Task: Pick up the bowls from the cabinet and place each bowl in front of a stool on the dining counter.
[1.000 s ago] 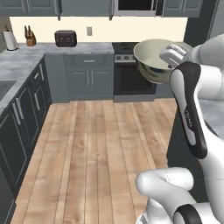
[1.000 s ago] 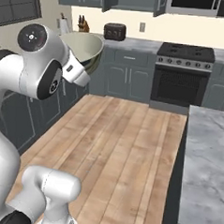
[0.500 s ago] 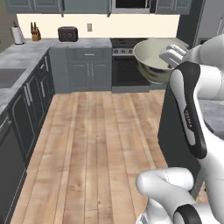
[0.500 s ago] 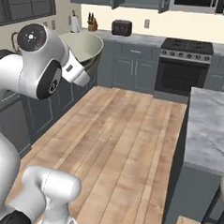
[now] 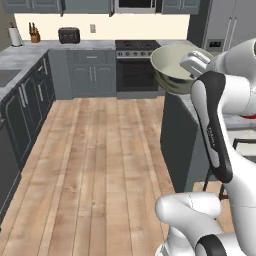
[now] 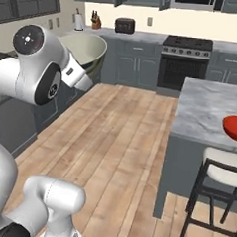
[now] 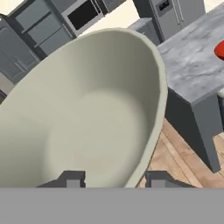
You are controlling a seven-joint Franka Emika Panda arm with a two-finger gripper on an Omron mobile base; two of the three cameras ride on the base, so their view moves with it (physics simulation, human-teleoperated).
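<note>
- The gripper (image 7: 113, 177) pinches the rim of the cream bowl (image 7: 87, 113), one finger either side.
- Beyond the fingers, open wood floor (image 5: 100, 150).
- The dining counter (image 6: 210, 108) carries the red bowl (image 6: 235, 127) above a stool (image 6: 221, 169).

We see even, bright, shadow-poor rendered light. A warm glow lies on the back wall (image 5: 105, 27) far beyond the claw (image 7: 113, 177). Soft sheen marks the cream bowl (image 7: 87, 118) the claw holds. Everything looks slightly soft and coarse; no edge distortion.
</note>
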